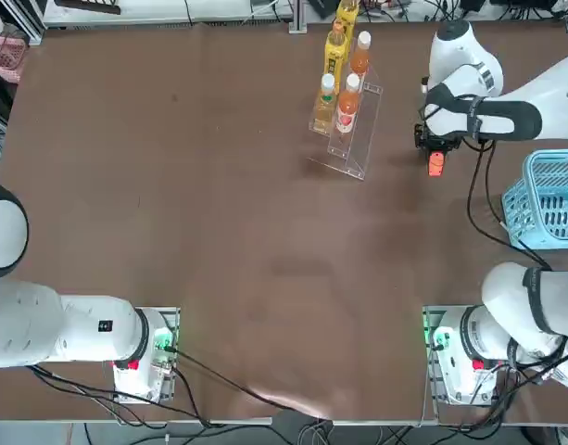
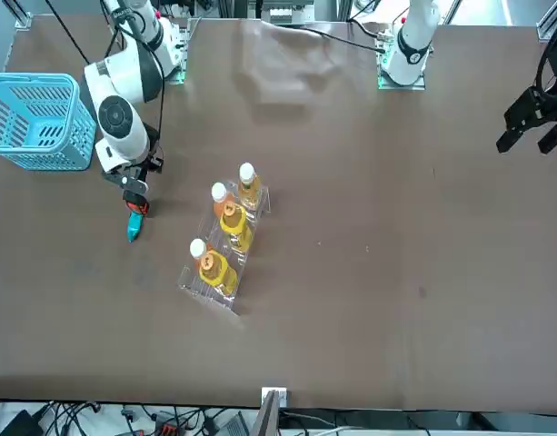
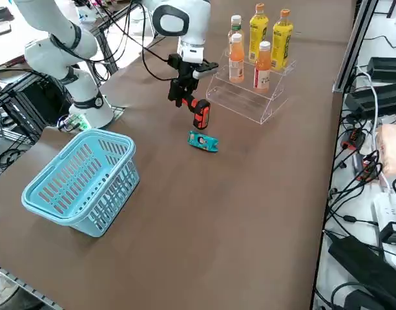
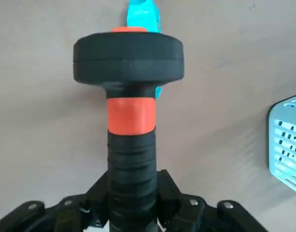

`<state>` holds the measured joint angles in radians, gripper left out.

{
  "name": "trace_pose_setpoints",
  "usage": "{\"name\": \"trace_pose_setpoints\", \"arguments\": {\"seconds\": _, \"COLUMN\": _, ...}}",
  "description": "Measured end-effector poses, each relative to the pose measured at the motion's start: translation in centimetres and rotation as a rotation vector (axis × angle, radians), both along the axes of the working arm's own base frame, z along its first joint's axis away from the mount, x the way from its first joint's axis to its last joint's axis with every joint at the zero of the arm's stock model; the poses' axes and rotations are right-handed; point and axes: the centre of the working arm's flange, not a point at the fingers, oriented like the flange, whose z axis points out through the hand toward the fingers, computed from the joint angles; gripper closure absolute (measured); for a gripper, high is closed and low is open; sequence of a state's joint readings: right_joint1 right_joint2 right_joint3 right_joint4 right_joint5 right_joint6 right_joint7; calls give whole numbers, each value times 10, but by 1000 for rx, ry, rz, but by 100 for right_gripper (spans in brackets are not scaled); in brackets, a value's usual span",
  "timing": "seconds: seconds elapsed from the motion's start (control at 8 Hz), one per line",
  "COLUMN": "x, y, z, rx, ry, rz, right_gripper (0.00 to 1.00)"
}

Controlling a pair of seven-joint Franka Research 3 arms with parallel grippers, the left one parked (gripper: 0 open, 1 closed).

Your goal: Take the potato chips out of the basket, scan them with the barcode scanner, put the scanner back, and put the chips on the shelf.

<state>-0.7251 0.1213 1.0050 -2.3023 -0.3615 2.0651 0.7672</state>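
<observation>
Black-and-orange barcode scanner (image 3: 199, 111) clamped in right gripper (image 3: 181, 90), jaws shut on its handle, above teal potato chips (image 3: 203, 141) on table

One light blue basket (image 3: 78, 187) stands at the near right edge of the table; one teal packet of potato chips (image 3: 203, 141) lies on the brown top; one barcode scanner (image 3: 199, 111) hangs above it; one clear shelf (image 3: 246, 100) stands at the far side; it carries five bottles, three orange (image 3: 236, 59) and two yellow (image 3: 282, 32).
</observation>
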Motion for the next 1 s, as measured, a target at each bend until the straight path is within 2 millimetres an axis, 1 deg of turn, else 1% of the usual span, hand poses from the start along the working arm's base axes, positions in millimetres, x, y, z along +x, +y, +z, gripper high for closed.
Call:
{"name": "trace_pose_setpoints", "arguments": {"seconds": 0.62, "x": 3, "y": 1, "z": 2, "rx": 8, "ry": -21, "rz": 6, "right_gripper": 63}}
{"name": "trace_pose_setpoints", "arguments": {"seconds": 1.0, "x": 6, "y": -3, "z": 2, "rx": -6, "ry": -32, "rz": 21, "right_gripper": 63}}
